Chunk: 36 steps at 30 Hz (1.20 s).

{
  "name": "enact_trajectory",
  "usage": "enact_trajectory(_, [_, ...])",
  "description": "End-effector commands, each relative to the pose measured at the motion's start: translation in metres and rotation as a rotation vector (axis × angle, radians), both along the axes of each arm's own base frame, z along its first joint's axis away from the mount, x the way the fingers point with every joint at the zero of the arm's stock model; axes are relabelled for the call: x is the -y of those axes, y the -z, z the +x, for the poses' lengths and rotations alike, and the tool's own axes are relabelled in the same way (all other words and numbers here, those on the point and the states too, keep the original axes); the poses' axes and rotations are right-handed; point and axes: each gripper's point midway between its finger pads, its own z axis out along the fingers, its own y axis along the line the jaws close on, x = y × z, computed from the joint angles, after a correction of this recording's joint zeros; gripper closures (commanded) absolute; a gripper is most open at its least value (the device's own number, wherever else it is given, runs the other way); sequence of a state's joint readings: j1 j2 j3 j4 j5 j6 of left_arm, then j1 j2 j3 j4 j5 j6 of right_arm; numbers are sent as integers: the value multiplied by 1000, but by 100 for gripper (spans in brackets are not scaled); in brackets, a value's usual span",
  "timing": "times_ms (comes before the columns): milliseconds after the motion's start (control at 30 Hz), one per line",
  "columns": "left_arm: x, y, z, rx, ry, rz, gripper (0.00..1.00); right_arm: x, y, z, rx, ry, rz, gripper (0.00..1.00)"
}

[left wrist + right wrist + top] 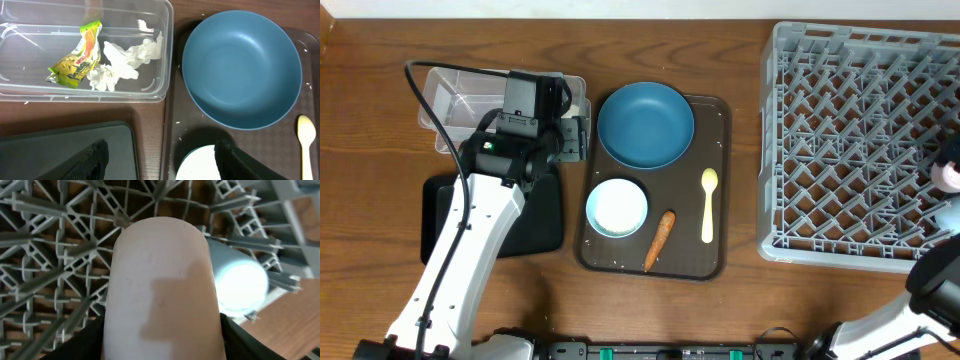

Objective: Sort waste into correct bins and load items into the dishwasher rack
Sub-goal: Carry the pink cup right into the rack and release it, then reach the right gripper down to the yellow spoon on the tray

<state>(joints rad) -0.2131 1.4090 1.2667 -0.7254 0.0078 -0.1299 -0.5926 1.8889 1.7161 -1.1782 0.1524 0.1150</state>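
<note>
My left gripper hangs open and empty over the gap between the clear tub and the brown serving tray. The clear tub holds the yellow-green wrapper and crumpled white tissue. On the serving tray lie the blue plate, white bowl, carrot and pale yellow spoon. A few rice grains dot the tray's edge. My right gripper is shut on the pink cup over the grey rack. A light-blue cup lies in the rack.
The brown serving tray sits mid-table between the bins and the rack. The left arm's white link crosses the black tray. Bare wood table lies between tray and rack.
</note>
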Motion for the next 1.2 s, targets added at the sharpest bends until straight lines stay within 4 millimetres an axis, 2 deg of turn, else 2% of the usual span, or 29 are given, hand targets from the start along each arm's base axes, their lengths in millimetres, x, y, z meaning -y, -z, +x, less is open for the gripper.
enact_trajectory(0, [-3,-4,1,15,-2,16,30,2,11,8,10,18,35,60])
enact_trajectory(67, [-3,-4,1,15,-2,17,30,0,19,8,-5,17,55,57])
enact_trajectory(133, [-3,-4,1,15,-2,17,30,-2,26,7,-23,15,74,49])
enact_trajectory(200, [-3,-4,1,15,-2,17,30,-4,30,6,-34,14,89,37])
enact_trajectory(267, [-3,-4,1,14,-2,17,30,-7,30,7,-26,10,103,13])
enact_trajectory(300, [-3,-4,1,15,-2,16,30,-8,30,8,-20,9,111,5])
enact_trajectory(333, [-3,-4,1,15,-2,16,30,-9,29,8,-17,8,112,1])
enact_trajectory(467, [-3,-4,1,15,-2,17,30,-8,15,10,14,6,92,1])
enact_trajectory(567, [-3,-4,1,15,-2,16,30,-11,-8,16,80,-5,78,1])
enact_trajectory(633, [-3,-4,1,15,-2,17,30,-21,-29,26,160,-50,95,1])
enact_trajectory(733, [-3,-4,1,15,-2,17,29,-53,-60,44,301,-157,164,1])
enact_trajectory(867, [-3,-4,1,14,-2,17,29,-114,-90,63,407,-334,243,2])
enact_trajectory(900, [-3,-4,1,14,-2,16,29,-124,-92,66,409,-361,246,2])
enact_trajectory(1000, [-3,-4,0,12,-2,17,29,-172,-94,78,399,-481,268,2])
enact_trajectory(1167, [-3,-2,-2,1,-2,20,29,-263,-80,93,348,-695,307,3])
